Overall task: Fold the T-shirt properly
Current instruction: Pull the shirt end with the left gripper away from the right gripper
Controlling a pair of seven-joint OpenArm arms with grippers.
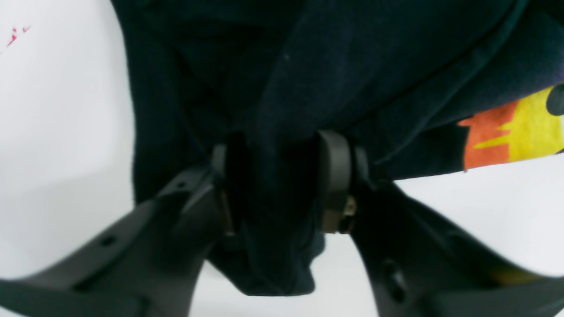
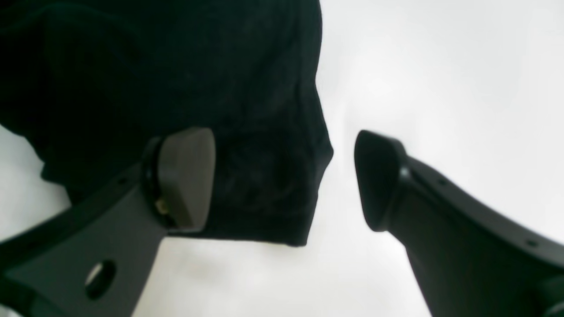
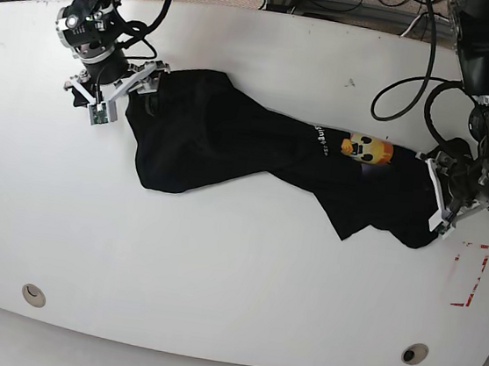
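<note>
The white table (image 3: 216,277) fills the base view, cables trailing off its far edge and a red outlined rectangle (image 3: 471,275) marked near the right corner. The T-shirt (image 3: 232,137) lies across it as a long crumpled band, not spread flat, its yellow cartoon face (image 3: 365,148) bunched toward my left arm's side. My left gripper (image 3: 442,192) is at that end of the cloth and my right gripper (image 3: 118,89) at the opposite end.

From the left wrist, I see the left gripper (image 1: 273,185) part open above a thick roll of black fabric, so I judge it not yet closed on the T-shirt (image 1: 352,66). The orange-yellow print (image 1: 515,127) sits just beside it. The risk here: I may grab a wad, several layers perhaps, not a clean hem, so pulling could drag the whole bundle or twist it further.

From the right wrist, the right gripper (image 2: 284,185) stands wide apart, holding nothing; one pad lies over the T-shirt (image 2: 176,66) and the cloth's edge reaches only partway into the gap (the other pad is over bare table). If I close now I may catch only a sliver, which could slip once the left arm pulls.
</note>
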